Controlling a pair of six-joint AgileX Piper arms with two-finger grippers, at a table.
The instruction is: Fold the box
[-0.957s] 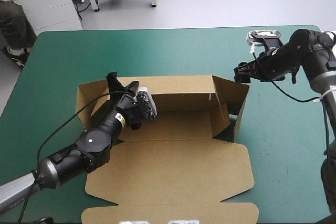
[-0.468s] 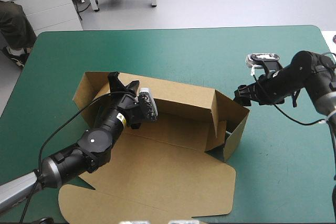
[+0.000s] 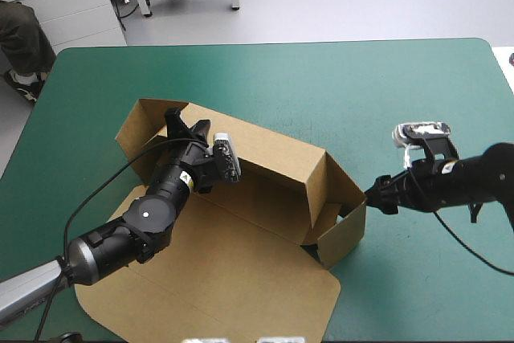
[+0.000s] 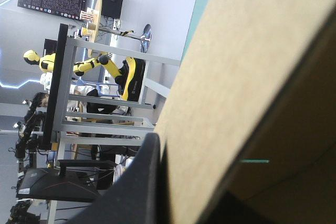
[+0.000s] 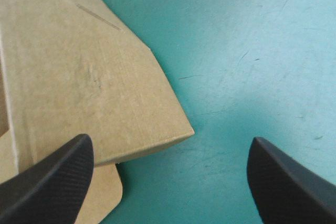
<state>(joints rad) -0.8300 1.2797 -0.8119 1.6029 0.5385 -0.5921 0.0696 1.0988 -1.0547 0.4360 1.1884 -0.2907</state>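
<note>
Clamping the box [image 3: 269, 154] by its far wall was the left gripper [image 3: 183, 122]; the right gripper [image 3: 375, 196], spread wide, hovered just beside its right end.

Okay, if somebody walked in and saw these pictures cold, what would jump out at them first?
The brown box, half-folded with walls up and its lid flat, sits askew in the middle of the teal-green table. The left gripper is shut on the wall at its far left corner, while the right gripper hangs open just off the box's right corner.
</note>
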